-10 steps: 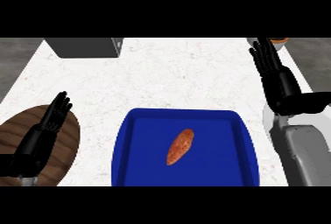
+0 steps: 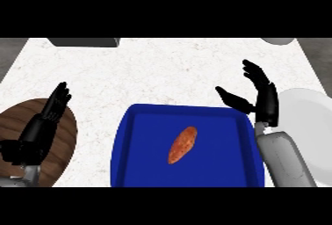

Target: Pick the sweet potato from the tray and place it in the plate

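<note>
**Right hand swings in toward tray; potato not yet touched**

Change first: vs. half a sec ago the right hand (image 2: pixel 259 94) has come down and left from the worktop's far right edge, and now sits just beyond the tray's far right corner, near it. The view has shifted too: a white plate (image 2: pixel 311 127) now shows at the right edge, partly behind the right forearm. My read: this is the approach phase, w/ pickup not started. The sweet potato (image 2: pixel 182 144) hasn't moved. It lies in the middle of the blue tray (image 2: pixel 130 154), long axis tilted, upper end toward the right, nothing touching it.

Right hand pose: palm facing left toward the tray, fingers (image 2: pixel 254 72) bent, curving away from the robot and to the left, thumb spread out to the left. Fingers apart, holding nothing. Forearm comes up from the lower right, lying along the tray's right rim and over the plate's near side. To grasp, it prob. needs to move left and down over the potato, then close.

Left hand (image 2: pixel 42 127): resting at the left, over a round wooden board (image 2: pixel 62 145), fingers straight and together-ish, relaxed, empty. About same place as before.

Target plate is just right of the tray, so the carry looks short once the potato is lifted.
</note>
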Robot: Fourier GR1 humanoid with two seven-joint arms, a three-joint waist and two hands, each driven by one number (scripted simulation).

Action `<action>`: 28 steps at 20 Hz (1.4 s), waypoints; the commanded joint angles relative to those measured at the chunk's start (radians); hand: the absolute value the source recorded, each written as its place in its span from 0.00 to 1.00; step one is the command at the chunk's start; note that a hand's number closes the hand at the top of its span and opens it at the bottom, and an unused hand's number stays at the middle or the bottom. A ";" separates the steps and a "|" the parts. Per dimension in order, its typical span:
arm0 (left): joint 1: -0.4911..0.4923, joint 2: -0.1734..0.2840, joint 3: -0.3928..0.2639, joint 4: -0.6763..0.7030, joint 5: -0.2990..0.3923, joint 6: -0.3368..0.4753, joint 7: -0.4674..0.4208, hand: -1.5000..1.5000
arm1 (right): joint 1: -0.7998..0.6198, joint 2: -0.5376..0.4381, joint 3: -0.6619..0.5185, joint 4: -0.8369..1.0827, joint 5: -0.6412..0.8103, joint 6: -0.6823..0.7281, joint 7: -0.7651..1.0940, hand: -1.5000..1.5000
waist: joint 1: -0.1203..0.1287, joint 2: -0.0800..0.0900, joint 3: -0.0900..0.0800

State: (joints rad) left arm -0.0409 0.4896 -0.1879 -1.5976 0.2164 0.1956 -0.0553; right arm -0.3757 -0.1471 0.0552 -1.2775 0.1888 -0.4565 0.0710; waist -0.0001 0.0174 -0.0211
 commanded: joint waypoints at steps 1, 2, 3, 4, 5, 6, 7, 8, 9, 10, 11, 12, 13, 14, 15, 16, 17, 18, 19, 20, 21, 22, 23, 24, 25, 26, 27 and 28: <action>-0.047 0.000 0.002 0.031 -0.008 0.010 0.043 0.50 | 0.051 0.140 0.040 0.094 0.162 -0.284 0.144 0.00 | -0.016 -0.001 0.012; -0.058 -0.029 -0.028 0.031 -0.021 0.026 0.058 0.50 | 0.075 0.141 0.060 0.092 0.097 -0.370 0.143 0.00 | -0.008 -0.001 0.020; -0.055 -0.021 -0.025 0.047 -0.013 0.006 0.058 0.50 | 0.060 0.143 0.121 0.102 0.102 -0.450 0.186 0.00 | 0.019 -0.005 0.019; -0.094 -0.024 -0.015 0.058 -0.010 0.014 0.083 0.50 | 0.056 0.144 0.200 0.122 0.126 -0.514 0.201 0.00 | 0.026 -0.005 0.020; -0.106 -0.042 -0.052 0.048 -0.027 0.020 0.108 0.50 | 0.044 0.144 0.253 0.151 0.162 -0.569 0.233 0.00 | 0.032 -0.007 0.020; -0.135 -0.053 -0.047 0.081 -0.047 0.041 0.098 0.50 | 0.025 0.145 0.305 0.179 0.208 -0.603 0.282 0.00 | 0.025 -0.006 0.017; -0.150 -0.056 -0.040 0.092 -0.030 0.024 0.100 0.50 | 0.054 0.145 0.352 0.203 0.235 -0.678 0.295 0.00 | 0.021 -0.008 0.017; -0.171 -0.051 -0.050 0.072 -0.039 0.037 0.156 0.50 | 0.055 0.146 0.385 0.229 0.283 -0.705 0.337 0.00 | 0.018 -0.014 0.018; -0.139 -0.057 -0.060 0.101 -0.051 0.028 0.111 0.50 | 0.022 0.146 0.387 0.277 0.339 -0.733 0.391 0.00 | 0.023 -0.013 0.015; -0.163 -0.061 -0.049 0.101 -0.046 0.041 0.141 0.50 | 0.026 0.146 0.402 0.284 0.390 -0.748 0.430 0.00 | 0.007 -0.020 0.014; -0.174 -0.039 -0.020 0.109 -0.034 0.031 0.146 0.50 | 0.019 0.146 0.410 0.297 0.444 -0.734 0.461 0.00 | -0.001 -0.024 0.012; -0.155 -0.053 -0.034 0.113 -0.054 0.049 0.130 0.50 | 0.022 0.146 0.423 0.306 0.478 -0.776 0.506 0.00 | 0.001 -0.026 0.013; -0.144 -0.085 -0.069 0.121 -0.071 0.057 0.114 0.50 | -0.015 0.146 0.425 0.295 0.493 -0.757 0.552 0.00 | -0.003 -0.028 0.012; -0.147 -0.061 -0.035 0.130 -0.059 0.051 0.109 0.50 | -0.018 0.146 0.415 0.306 0.557 -0.731 0.589 0.00 | -0.015 -0.033 0.011; -0.168 -0.062 -0.026 0.138 -0.049 0.054 0.144 0.50 | -0.049 0.147 0.403 0.315 0.584 -0.687 0.643 0.00 | -0.022 -0.033 0.011; -0.179 -0.057 -0.023 0.136 -0.053 0.049 0.136 0.50 | -0.037 0.147 0.419 0.308 0.610 -0.647 0.698 0.00 | -0.029 -0.036 0.011; -0.173 -0.057 -0.013 0.158 -0.046 0.048 0.132 0.50 | -0.042 0.147 0.411 0.333 0.607 -0.577 0.744 0.00 | -0.031 -0.035 0.009; -0.166 -0.070 -0.034 0.157 -0.070 0.063 0.120 0.50 | -0.039 0.147 0.430 0.320 0.602 -0.527 0.794 0.00 | -0.033 -0.038 0.009; -0.177 -0.086 -0.043 0.153 -0.062 0.061 0.138 0.50 | -0.059 0.147 0.424 0.325 0.607 -0.462 0.849 0.00 | -0.038 -0.038 0.009; -0.171 -0.074 -0.025 0.155 -0.053 0.055 0.122 0.50 | -0.067 0.147 0.436 0.335 0.599 -0.419 0.906 0.00 | -0.022 -0.038 0.009; -0.161 -0.064 -0.029 0.136 -0.045 0.042 0.143 0.50 | -0.056 0.147 0.441 0.328 0.602 -0.377 0.958 0.00 | -0.022 -0.044 0.010; -0.184 -0.079 -0.035 0.165 -0.060 0.058 0.147 0.50 | -0.072 0.147 0.477 0.299 0.584 -0.331 0.994 0.00 | -0.031 -0.041 0.010; -0.178 -0.074 -0.024 0.175 -0.054 0.053 0.136 0.50 | -0.102 0.147 0.464 0.284 0.595 -0.293 1.060 0.00 | -0.033 -0.041 0.010; -0.177 -0.089 -0.037 0.156 -0.066 0.069 0.133 0.50 | -0.109 0.147 0.488 0.269 0.595 -0.268 1.123 0.00 | -0.022 -0.044 0.012; -0.191 -0.079 -0.033 0.172 -0.067 0.061 0.146 0.50 | -0.139 0.147 0.499 0.240 0.606 -0.221 1.173 0.00 | -0.031 -0.043 0.012; -0.196 -0.070 -0.023 0.170 -0.067 0.060 0.143 0.50 | -0.143 0.147 0.518 0.230 0.608 -0.178 1.223 0.00 | -0.027 -0.045 0.013; -0.216 -0.068 -0.012 0.162 -0.051 0.052 0.160 0.50 | -0.156 0.147 0.522 0.217 0.617 -0.145 1.283 0.00 | -0.028 -0.043 0.014; -0.206 -0.092 -0.036 0.198 -0.077 0.061 0.125 0.50 | -0.162 0.147 0.528 0.199 0.592 -0.096 1.315 0.00 | -0.033 -0.035 0.014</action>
State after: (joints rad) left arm -0.2333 0.4127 -0.2160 -1.4292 0.1537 0.2528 0.0839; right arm -0.4935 -0.0085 0.5466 -1.0273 0.7871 -0.7127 1.1311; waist -0.0293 -0.0250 -0.0110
